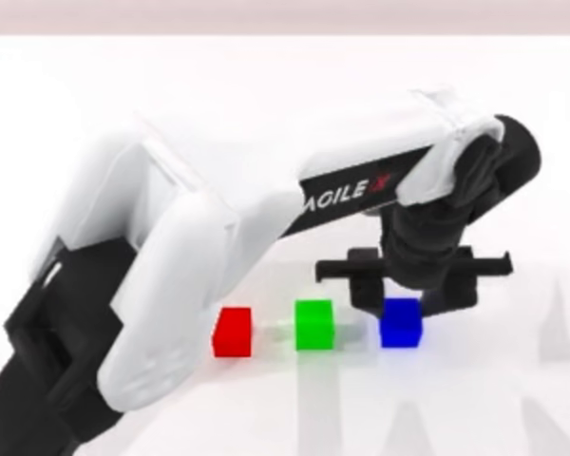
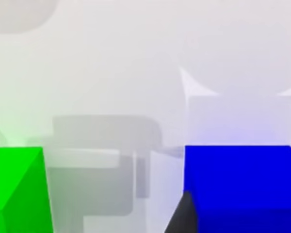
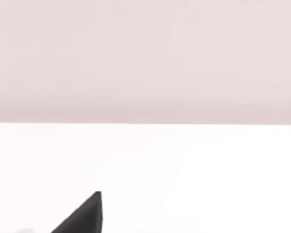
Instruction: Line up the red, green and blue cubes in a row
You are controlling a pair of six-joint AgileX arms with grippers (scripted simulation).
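Three cubes stand in a row on the white table (image 1: 294, 408): the red cube (image 1: 233, 332) on the left, the green cube (image 1: 314, 325) in the middle, the blue cube (image 1: 400, 322) on the right. My left gripper (image 1: 400, 306) reaches down over the blue cube and is shut on it. In the left wrist view a dark fingertip (image 2: 183, 216) presses against the side of the blue cube (image 2: 242, 184), with the green cube (image 2: 17, 187) off to one side; the other finger is hidden. My right arm is out of the top view.
The left arm's white body (image 1: 180, 285) covers the table's left part, close beside the red cube. The right wrist view shows only bare white table (image 3: 184, 165), a pale wall and one dark fingertip (image 3: 85, 216).
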